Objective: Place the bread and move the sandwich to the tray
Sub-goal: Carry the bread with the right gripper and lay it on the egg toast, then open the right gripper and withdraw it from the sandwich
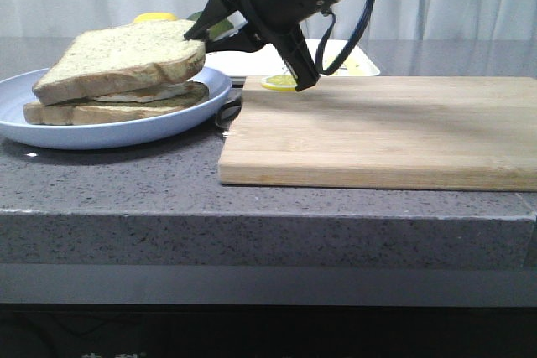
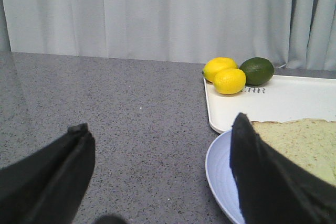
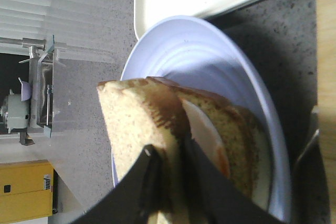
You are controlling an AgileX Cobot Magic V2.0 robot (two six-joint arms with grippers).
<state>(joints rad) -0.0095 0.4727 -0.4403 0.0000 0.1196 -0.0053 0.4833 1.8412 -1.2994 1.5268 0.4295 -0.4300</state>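
Note:
The bread (image 1: 117, 56), a thick speckled slice, lies tilted over the sandwich's lower slice (image 1: 109, 108) and fried egg (image 1: 155, 94) on the light-blue plate (image 1: 50, 127). My right gripper (image 1: 197, 37) is shut on the bread's right edge and holds that end slightly raised. The right wrist view shows the fingers pinching the bread (image 3: 136, 119) above the egg (image 3: 205, 135). My left gripper (image 2: 160, 150) is open and empty just left of the plate (image 2: 220, 177). The white tray (image 1: 252, 60) lies behind the plate.
A wooden cutting board (image 1: 377, 132) lies right of the plate, with a lemon slice (image 1: 279, 82) at its far left corner. Two lemons (image 2: 226, 77) and a lime (image 2: 256, 70) sit on the tray's far corner (image 2: 283, 103).

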